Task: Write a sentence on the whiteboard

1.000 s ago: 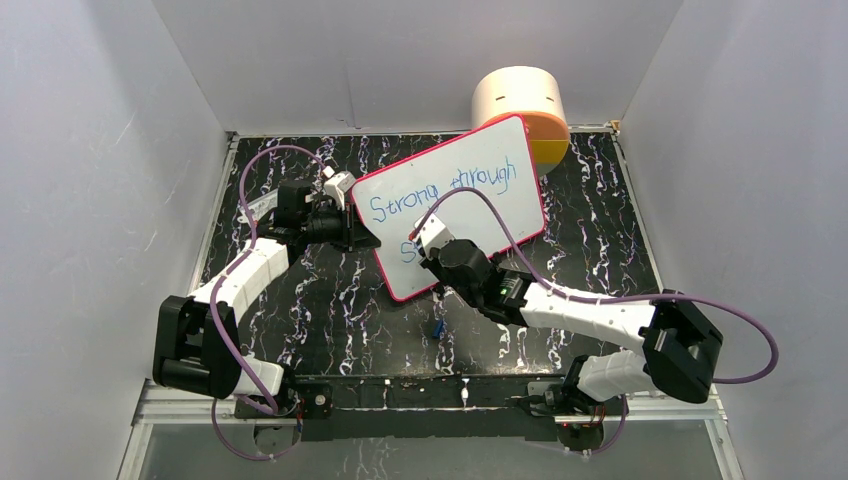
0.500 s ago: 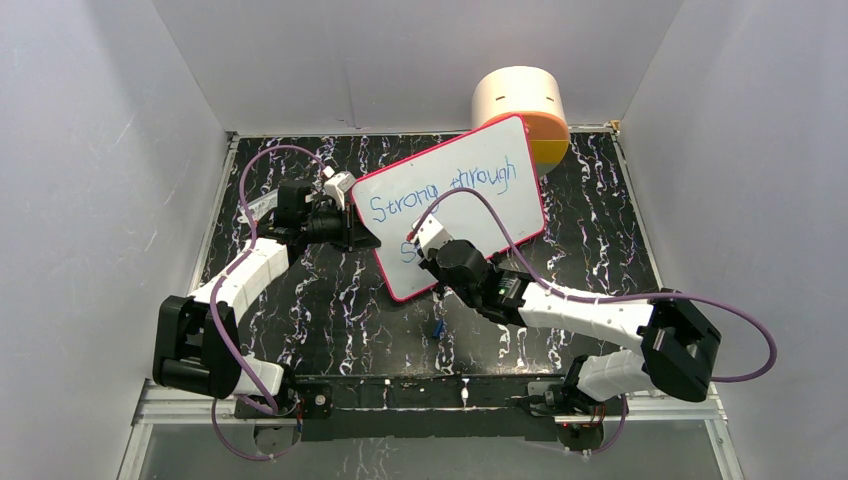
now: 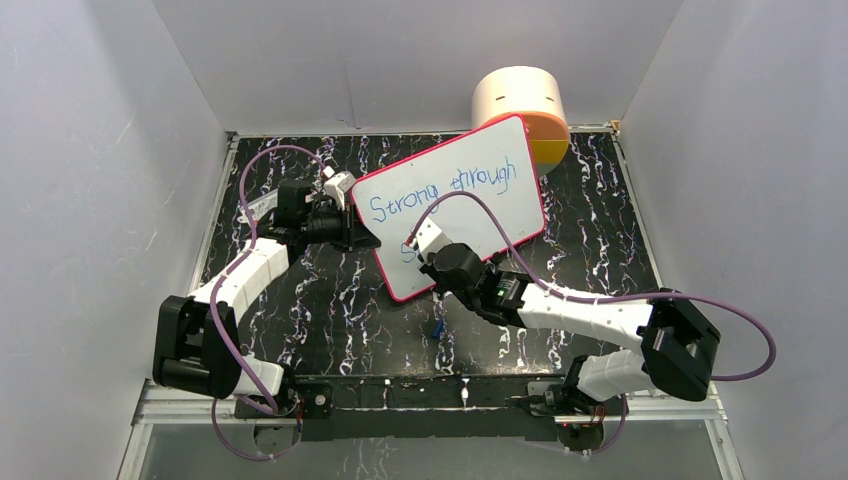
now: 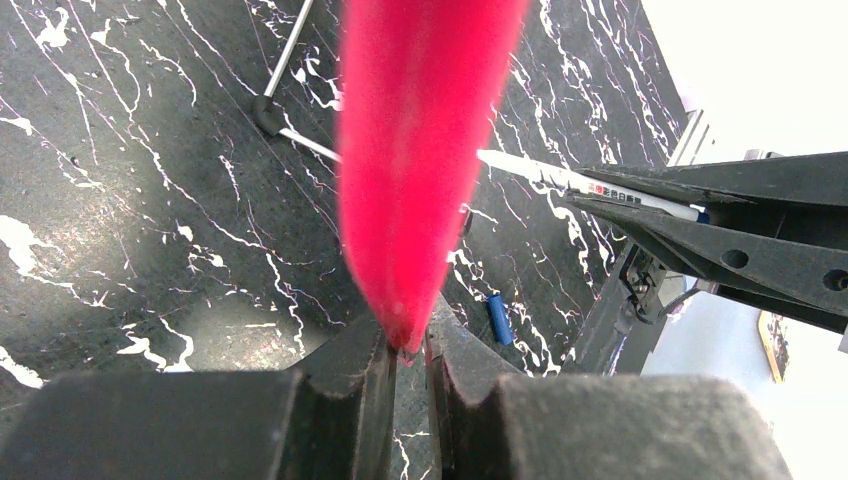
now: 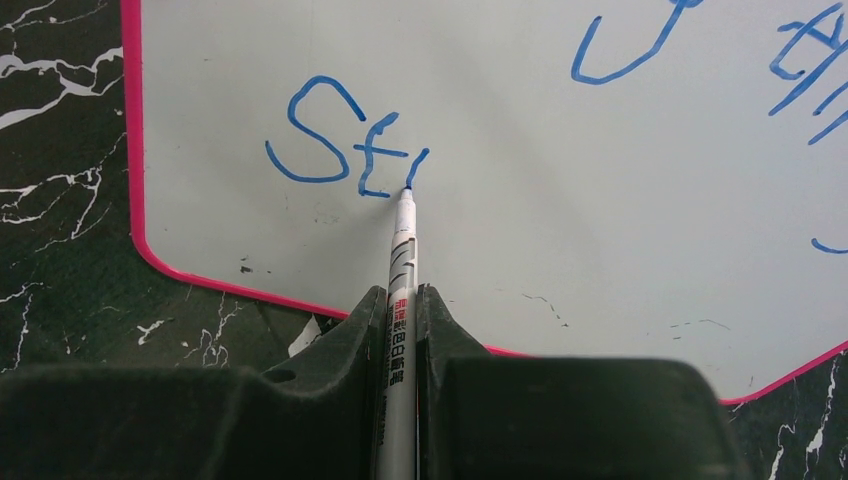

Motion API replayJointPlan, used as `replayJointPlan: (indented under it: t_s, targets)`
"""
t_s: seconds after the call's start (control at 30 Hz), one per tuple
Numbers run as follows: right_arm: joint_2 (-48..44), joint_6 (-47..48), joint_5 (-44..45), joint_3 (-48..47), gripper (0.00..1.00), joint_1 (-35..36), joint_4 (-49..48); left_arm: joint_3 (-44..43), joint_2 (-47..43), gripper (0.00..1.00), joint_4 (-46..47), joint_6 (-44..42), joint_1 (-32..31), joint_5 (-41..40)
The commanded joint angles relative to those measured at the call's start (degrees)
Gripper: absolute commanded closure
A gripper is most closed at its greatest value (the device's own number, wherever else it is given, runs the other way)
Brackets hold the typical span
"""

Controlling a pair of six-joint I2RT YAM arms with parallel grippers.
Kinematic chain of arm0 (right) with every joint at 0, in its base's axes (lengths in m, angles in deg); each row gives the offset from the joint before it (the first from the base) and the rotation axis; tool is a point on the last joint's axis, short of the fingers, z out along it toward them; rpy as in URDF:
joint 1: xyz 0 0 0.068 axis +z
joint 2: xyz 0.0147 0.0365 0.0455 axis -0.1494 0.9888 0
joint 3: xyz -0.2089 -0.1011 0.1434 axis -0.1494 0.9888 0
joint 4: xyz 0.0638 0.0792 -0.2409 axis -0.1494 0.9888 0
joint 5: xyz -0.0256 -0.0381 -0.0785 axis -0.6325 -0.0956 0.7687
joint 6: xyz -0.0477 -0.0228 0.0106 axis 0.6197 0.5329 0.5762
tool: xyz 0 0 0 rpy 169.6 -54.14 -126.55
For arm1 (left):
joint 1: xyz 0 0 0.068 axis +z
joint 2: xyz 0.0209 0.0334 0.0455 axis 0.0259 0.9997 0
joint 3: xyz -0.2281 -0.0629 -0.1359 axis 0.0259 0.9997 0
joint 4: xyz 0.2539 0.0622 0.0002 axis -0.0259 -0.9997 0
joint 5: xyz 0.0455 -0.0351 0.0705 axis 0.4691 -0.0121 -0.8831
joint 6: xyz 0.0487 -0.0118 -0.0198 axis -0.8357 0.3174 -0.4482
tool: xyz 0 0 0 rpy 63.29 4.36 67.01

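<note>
Black, white-veined tabletop (image 3: 300, 310), boxed in by plain white walls (image 3: 100, 150); at the back sits a cream drum (image 3: 520, 100) with an orange base; the whiteboard (image 3: 470, 215) lies slanted across the middle of the table, its far corner overlapping that drum; the left gripper (image 4: 405, 345) has its jaws pinched on the board's pink left edge; the right gripper (image 5: 400, 310) is clamped narrow on a white marker (image 5: 403, 250), tip touching the board near its lower left corner; the sentence (image 5: 345, 150) reads "Strong through" up top, with "St" and one short stroke below, right at the tip; a small blue cap (image 3: 438, 328) lies on the marble near the board's near edge.
</note>
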Motion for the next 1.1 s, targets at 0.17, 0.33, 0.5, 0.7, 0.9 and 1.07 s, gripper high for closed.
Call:
replayJointPlan:
  t_s: [0.17,0.33,0.5,0.7,0.9,1.07]
  targets:
    - [-1.07,-0.96,2.77,-0.59,1.00,0.52,-0.12,-0.35,0.21,1.00,-2.73,-1.45,-0.14,-2.95]
    - [-0.89,-0.90,3.28,-0.46,1.00,0.52,-0.20,-0.34,0.21,1.00,-2.73,-1.43,-0.14,-2.94]
    - [-0.65,-0.67,4.96,-0.12,1.00,0.52,-1.57,-0.34,0.30,1.00,-2.73,-1.44,-0.20,-2.87]
    - [-0.75,-0.11,6.08,-0.19,1.00,0.52,-3.77,-0.34,0.30,1.00,-2.73,-1.53,-0.31,-2.89]
    - [-1.02,0.80,6.15,-0.44,1.00,0.52,-5.71,-0.34,0.31,1.00,-2.73,-1.54,-0.32,-2.92]
    - [-1.32,1.04,6.32,-0.53,1.00,0.52,-6.82,-0.33,0.30,1.00,-2.72,-1.52,-0.36,-2.94]
